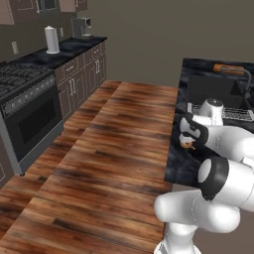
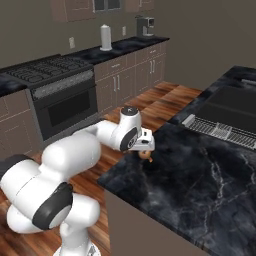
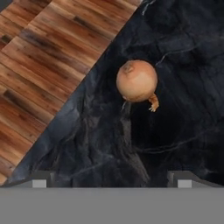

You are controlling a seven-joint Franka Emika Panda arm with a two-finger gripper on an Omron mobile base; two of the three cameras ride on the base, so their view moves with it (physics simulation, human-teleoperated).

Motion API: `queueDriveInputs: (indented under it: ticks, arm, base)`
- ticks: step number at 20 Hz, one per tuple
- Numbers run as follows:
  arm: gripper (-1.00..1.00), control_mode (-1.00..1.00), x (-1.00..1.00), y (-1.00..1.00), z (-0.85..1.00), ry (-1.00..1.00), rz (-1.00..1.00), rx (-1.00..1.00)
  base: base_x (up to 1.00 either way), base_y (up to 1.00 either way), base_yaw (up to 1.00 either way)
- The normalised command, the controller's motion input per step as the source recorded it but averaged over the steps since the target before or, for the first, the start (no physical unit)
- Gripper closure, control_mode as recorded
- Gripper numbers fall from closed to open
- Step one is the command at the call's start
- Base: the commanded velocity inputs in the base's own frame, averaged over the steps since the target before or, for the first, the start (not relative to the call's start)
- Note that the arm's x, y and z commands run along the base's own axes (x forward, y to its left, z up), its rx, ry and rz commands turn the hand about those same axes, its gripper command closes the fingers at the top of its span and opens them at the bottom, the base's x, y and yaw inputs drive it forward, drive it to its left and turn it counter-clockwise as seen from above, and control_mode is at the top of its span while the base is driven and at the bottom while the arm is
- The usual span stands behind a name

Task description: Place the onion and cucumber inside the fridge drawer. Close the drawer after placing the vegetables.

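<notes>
On the dark bench (image 3: 183, 144) the onion (image 3: 136, 81) lies ungrasped below the spread, empty claw (image 3: 111, 180), so nothing looks stowed yet.

The onion (image 3: 137, 81) sits alone on the dark marble counter (image 3: 175, 140) in the upper middle of the hand view, with bare stone on every side of it. The counter edge runs diagonally just to its left, and beyond it lies open wooden floor (image 3: 39, 65). In the right base view, the sink (image 2: 235, 107) and its ribbed drain strip (image 2: 215, 131) lie well apart, toward the upper right.
</notes>
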Motion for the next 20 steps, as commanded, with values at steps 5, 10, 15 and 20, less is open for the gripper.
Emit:
queueDriveInputs:
  ticks: [5, 10, 15, 20]
  arm:
    - [-1.0, -1.0, 0.18, -0.16, -0.06, -0.01, 0.13, 0.0]
    - [-1.0, -1.0, 0.39, -0.01, -0.15, -0.01, 0.12, 0.0]
    - [-1.0, -1.0, 0.48, 0.0, -0.28, 0.0, 0.12, 0.0]
    - [-1.0, -1.0, 0.4, -0.07, -0.2, 0.0, 0.09, 0.0]
  base:
    - [0.0, 0.0, 0.0]
    - [0.0, 0.0, 0.0]
    - [0.0, 0.0, 0.0]
    - [0.0, 0.0, 0.0]
